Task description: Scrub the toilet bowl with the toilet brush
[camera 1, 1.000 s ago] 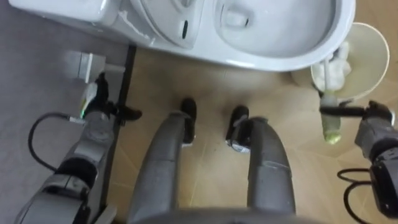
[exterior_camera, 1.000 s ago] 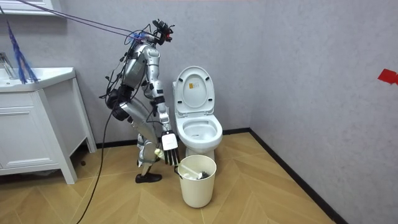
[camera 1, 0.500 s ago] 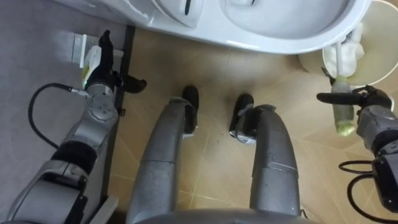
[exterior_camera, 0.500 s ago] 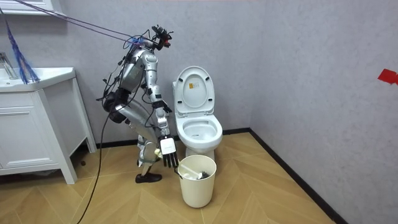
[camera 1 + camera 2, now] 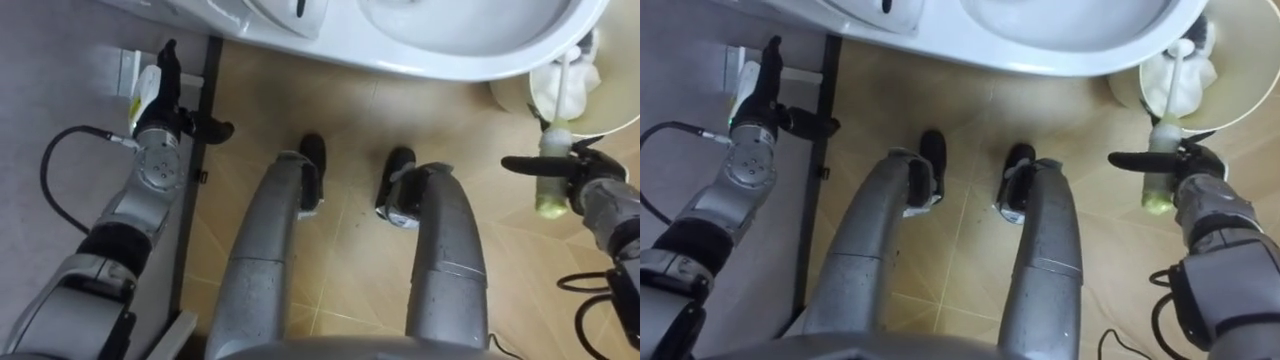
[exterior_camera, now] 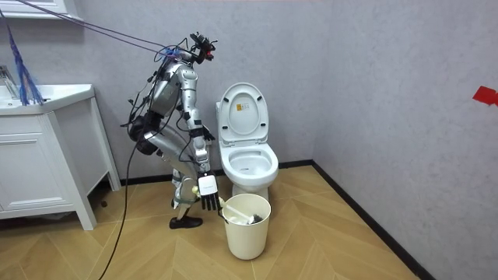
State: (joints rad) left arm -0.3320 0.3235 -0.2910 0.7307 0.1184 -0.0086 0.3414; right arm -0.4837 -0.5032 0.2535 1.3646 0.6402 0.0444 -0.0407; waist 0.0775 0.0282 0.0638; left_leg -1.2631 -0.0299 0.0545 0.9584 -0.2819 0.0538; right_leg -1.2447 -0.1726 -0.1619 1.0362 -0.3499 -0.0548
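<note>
Reaching for brush (image 5: 551, 172) in bin (image 6: 248, 232); wood floor (image 5: 350, 140), toilet (image 5: 470, 65) ahead.

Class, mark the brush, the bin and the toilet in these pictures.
brush (image 5: 548, 198): left eye view, lower end of its green handle.
bin (image 6: 247, 233): room view, outer wall.
toilet (image 6: 250, 179): room view, front of bowl.

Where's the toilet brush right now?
At the right edge of the eye views, the toilet brush is at the open right hand, its head end reaching into the bin beside the front of the toilet bowl.
</note>
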